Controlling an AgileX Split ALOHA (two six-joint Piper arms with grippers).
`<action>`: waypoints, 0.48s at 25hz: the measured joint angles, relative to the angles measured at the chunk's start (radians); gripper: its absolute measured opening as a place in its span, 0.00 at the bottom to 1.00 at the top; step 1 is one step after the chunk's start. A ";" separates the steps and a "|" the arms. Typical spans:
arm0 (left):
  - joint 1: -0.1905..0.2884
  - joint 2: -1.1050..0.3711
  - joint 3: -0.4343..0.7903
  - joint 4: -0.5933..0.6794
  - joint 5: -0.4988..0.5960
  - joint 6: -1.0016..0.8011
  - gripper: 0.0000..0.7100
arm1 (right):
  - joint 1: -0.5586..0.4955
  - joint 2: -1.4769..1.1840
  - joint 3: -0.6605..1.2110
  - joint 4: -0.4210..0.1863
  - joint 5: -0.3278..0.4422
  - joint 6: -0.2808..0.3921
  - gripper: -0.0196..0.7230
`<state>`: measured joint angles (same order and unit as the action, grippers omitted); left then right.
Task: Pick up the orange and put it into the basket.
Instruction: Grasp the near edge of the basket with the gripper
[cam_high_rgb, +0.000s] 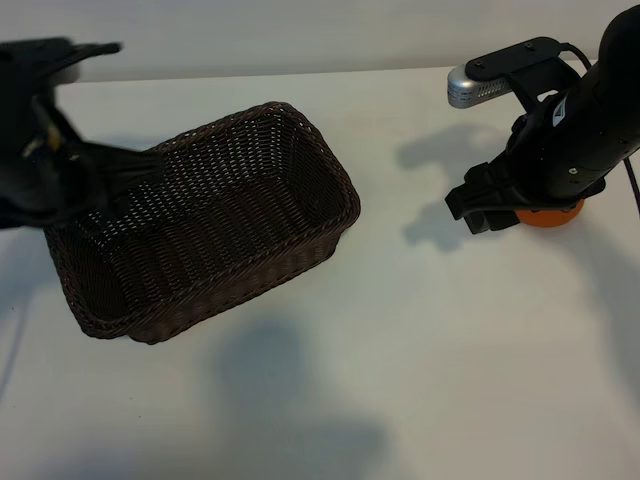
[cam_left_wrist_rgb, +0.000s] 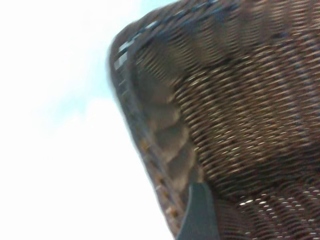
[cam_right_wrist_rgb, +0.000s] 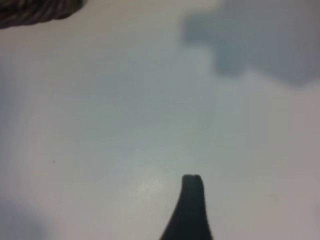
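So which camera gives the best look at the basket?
The exterior view: it shows the whole basket, rim and inside. The left wrist view catches only a blurred close-up of one corner; the right wrist view shows just a sliver of rim at the frame's edge.

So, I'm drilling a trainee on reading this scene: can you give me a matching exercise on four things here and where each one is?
1. orange
2. basket
3. left gripper
4. right gripper

A. at the basket's left end
B. partly hidden under the right arm
C. dark brown, nothing inside
D. over bare table, between basket and orange

Pairs: 1-B, 2-C, 3-A, 4-D
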<state>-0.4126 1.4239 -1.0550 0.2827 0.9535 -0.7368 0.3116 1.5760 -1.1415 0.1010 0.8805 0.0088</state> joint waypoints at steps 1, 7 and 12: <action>0.015 -0.013 0.023 0.005 -0.005 -0.022 0.82 | 0.000 0.000 0.000 0.000 0.003 0.000 0.83; 0.096 -0.051 0.131 -0.016 -0.065 -0.070 0.82 | 0.000 0.000 -0.001 -0.001 0.010 -0.002 0.81; 0.147 -0.053 0.242 -0.088 -0.215 -0.070 0.82 | 0.000 0.000 -0.001 -0.001 0.014 -0.009 0.79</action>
<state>-0.2661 1.3712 -0.8132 0.1951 0.7388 -0.8066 0.3116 1.5760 -1.1423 0.1001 0.8943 0.0000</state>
